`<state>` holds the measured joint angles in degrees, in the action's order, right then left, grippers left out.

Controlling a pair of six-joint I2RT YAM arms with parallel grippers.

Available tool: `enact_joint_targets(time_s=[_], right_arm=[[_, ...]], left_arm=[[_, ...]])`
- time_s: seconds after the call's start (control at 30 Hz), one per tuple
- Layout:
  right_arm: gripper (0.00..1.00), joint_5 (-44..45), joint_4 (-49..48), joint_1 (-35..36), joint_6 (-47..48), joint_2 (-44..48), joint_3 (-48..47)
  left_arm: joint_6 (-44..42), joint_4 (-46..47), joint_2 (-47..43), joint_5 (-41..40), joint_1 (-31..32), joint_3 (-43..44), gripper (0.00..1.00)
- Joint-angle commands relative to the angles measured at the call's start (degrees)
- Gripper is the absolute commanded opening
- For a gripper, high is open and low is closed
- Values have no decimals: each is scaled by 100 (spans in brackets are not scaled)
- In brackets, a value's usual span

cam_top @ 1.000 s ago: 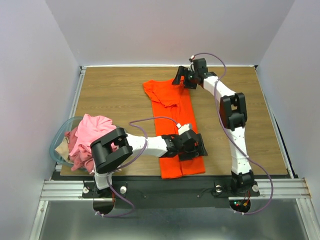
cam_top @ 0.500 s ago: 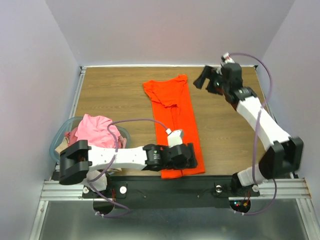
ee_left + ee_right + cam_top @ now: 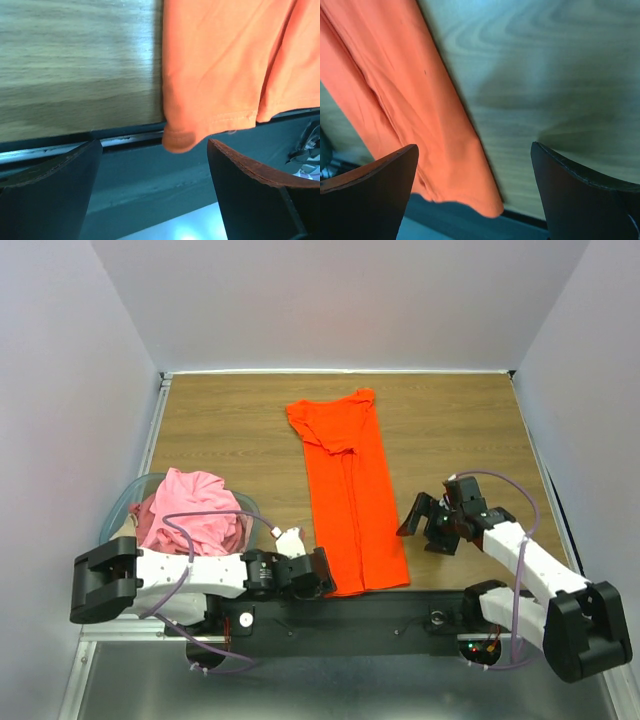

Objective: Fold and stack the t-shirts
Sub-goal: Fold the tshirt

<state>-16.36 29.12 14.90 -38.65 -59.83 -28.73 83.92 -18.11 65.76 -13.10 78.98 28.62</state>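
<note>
The orange-red t-shirt (image 3: 350, 490) lies folded into a long strip down the middle of the table, its hem at the near edge. My left gripper (image 3: 322, 578) is open and empty at the hem's left corner (image 3: 180, 137), which hangs a little over the table edge. My right gripper (image 3: 418, 523) is open and empty just right of the strip's lower right corner (image 3: 487, 202). A pink t-shirt (image 3: 195, 515) is heaped in the basket, with a bit of pale beige cloth (image 3: 125, 535) under it.
The clear bluish plastic basket (image 3: 118, 508) stands at the table's near left. A black rail (image 3: 400, 605) runs along the near edge, seen below the hem in the left wrist view (image 3: 125, 140). Bare wood lies on both sides of the strip.
My right arm has swung from the far right corner down to the near edge beside the hem. My left gripper has slid left off the shirt to its left corner.
</note>
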Motion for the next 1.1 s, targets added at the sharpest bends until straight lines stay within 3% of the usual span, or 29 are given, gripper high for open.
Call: enact_joint_targets(time_s=[0.0, 0.13, 0.23, 0.33, 0.37, 0.57, 0.7, 0.97, 1.07], right_arm=[[100, -447, 399, 5, -98, 647, 157], [100, -526, 725, 22, -125, 833, 271], [100, -570, 823, 66, -107, 754, 368], [100, -588, 814, 162, -134, 596, 473], [100, -596, 805, 198, -151, 587, 491], [96, -571, 814, 803, -555, 561, 588], [92, -491, 796, 1242, -792, 446, 623], [78, -219, 797, 1815, -1294, 429, 895], [65, -17, 797, 1842, -1311, 367, 896]], left_arm=[[256, 528, 235, 124, -110, -50, 96], [239, 729, 429, 255, -251, -111, 85], [107, 1011, 596, 370, -374, -129, 61], [-25, 968, 675, 405, -418, 28, 45], [-51, 863, 719, 396, -427, 64, 36], [-147, 922, 754, 493, -453, 73, 7], [-253, 1116, 860, 625, -480, 47, 0], [-227, 1160, 895, 669, -489, 30, 0], [-201, 1169, 869, 678, -498, -6, 0]])
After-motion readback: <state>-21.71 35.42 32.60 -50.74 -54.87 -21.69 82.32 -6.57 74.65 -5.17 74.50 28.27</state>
